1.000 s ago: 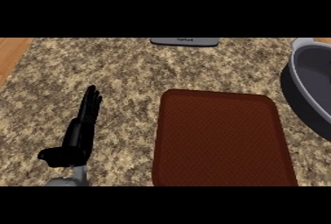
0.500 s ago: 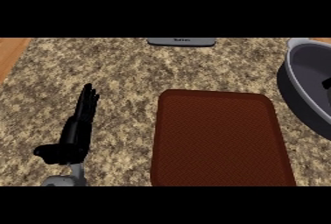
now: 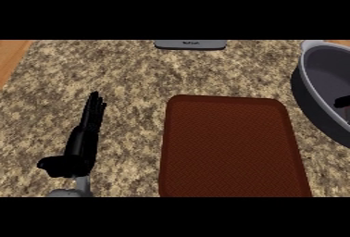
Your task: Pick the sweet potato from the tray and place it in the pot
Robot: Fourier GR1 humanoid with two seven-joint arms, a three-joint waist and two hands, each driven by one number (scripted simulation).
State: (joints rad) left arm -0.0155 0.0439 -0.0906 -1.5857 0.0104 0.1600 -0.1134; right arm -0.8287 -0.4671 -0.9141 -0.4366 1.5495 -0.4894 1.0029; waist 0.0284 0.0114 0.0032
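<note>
Left hand (image 3: 80, 141): lower left, fingers straight together, resting.
Brown rectangular tray (image 3: 232, 148): centre, bare.
Grey metal pot (image 3: 327, 95): right edge; dark shape inside, possibly the right hand.

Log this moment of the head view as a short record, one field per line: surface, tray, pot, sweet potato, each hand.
surface: speckled stone counter
tray: dark red tray, flat on the counter at centre-right, nothing on it
pot: grey pot at the right edge, partly cut off by the view
sweet potato: not visible anywhere
left hand: left hand at lower left, open, fingers straight, holding nothing
right hand: only a small dark shape shows inside the pot at the right edge; cannot tell what it is
other: grey object at the counter's far edge
</note>
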